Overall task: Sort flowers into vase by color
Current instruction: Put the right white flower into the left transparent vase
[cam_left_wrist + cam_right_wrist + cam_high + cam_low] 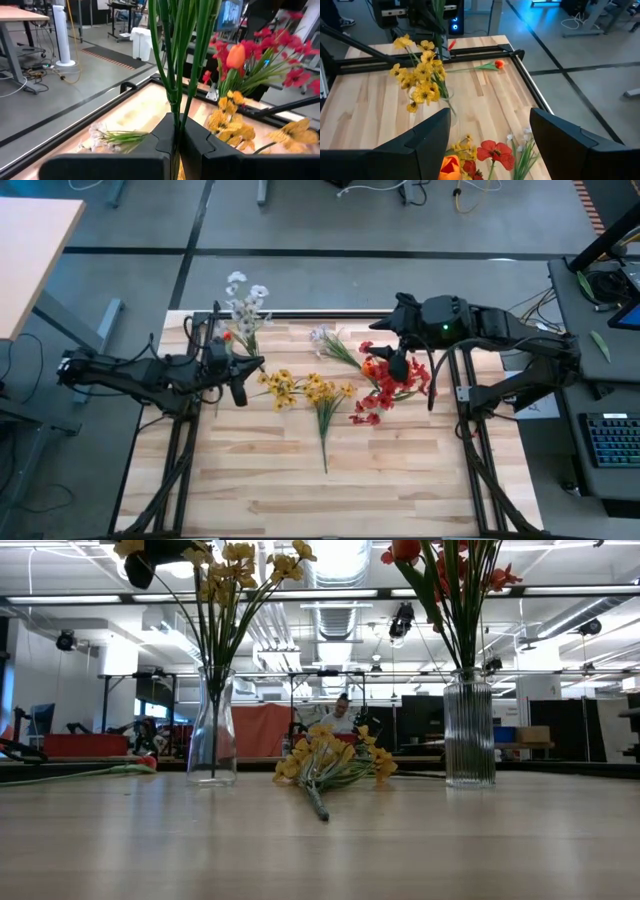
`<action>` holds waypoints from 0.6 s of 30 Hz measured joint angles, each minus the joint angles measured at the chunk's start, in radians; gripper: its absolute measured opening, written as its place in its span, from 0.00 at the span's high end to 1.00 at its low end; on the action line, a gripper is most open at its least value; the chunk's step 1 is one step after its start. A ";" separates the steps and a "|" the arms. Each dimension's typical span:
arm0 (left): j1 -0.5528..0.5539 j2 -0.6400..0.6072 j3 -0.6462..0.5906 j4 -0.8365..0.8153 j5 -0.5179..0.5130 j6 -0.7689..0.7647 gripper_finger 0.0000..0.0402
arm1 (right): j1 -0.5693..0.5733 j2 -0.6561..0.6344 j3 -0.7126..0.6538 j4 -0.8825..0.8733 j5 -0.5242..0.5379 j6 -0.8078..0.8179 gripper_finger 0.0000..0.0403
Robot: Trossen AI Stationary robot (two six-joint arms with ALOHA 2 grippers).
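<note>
My left gripper [248, 368] [176, 131] is shut on a spray of green stalks whose white blossoms [245, 295] rise toward the table's far edge, just left of the clear vase [212, 735] of yellow flowers [278, 387]. My right gripper [398, 365] [490, 117] is open and hovers over the ribbed vase [469, 730] of red and orange flowers [385, 392], touching nothing. A yellow bunch [325, 405] [330, 765], a white sprig [328, 340] [107, 137] and a red single stem [495, 64] lie flat on the table. My left gripper pinches several green stalks [176, 107] of the white spray between its two fingers [202, 142]. The fingers reach level from the table's left and lie across the stalks. The spray is lifted clear and stands up above the fingers; its blossoms are out of the wrist view.
The near half of the wooden table [330, 490] holds only the yellow bunch's stalk. A black rail [470, 51] runs along the far edge. Both vases stand mid-table, about a hand's reach apart. A person shows far off in the room [343, 712].
</note>
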 joint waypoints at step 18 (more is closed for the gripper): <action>0.000 0.083 -0.003 0.009 0.000 -0.010 1.00 | 0.000 0.002 0.000 0.000 0.000 0.000 0.34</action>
